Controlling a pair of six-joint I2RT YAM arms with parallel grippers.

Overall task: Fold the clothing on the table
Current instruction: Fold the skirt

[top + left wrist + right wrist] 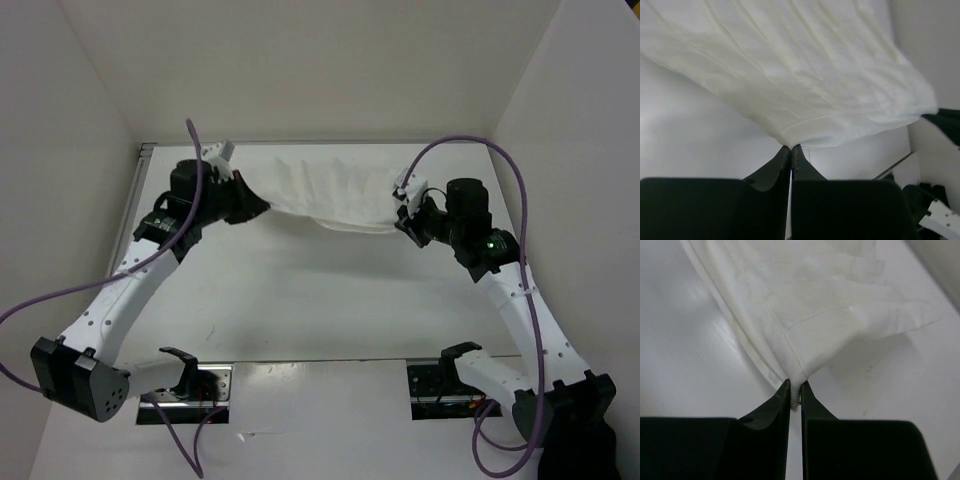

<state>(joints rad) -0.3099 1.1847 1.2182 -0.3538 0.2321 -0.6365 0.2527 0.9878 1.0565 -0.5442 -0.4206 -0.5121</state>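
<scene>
The clothing (330, 190), thin white ribbed fabric, hangs stretched between both grippers over the far half of the table (320, 300). My left gripper (262, 205) is shut on its left corner, and the wrist view shows the black jaws pinched on a tip of the clothing (805, 85). At the other end my right gripper (400, 222) is shut on the right corner. There the clothing (810, 300) is bunched between the jaws, which stand slightly apart around the cloth. The lower edge sags in the middle.
White walls (80, 120) enclose the table on the left, back and right. A thin metal strip (135, 190) runs along the left edge. Purple cables (470, 145) loop above both arms. The arm bases (190, 385) sit at the near edge.
</scene>
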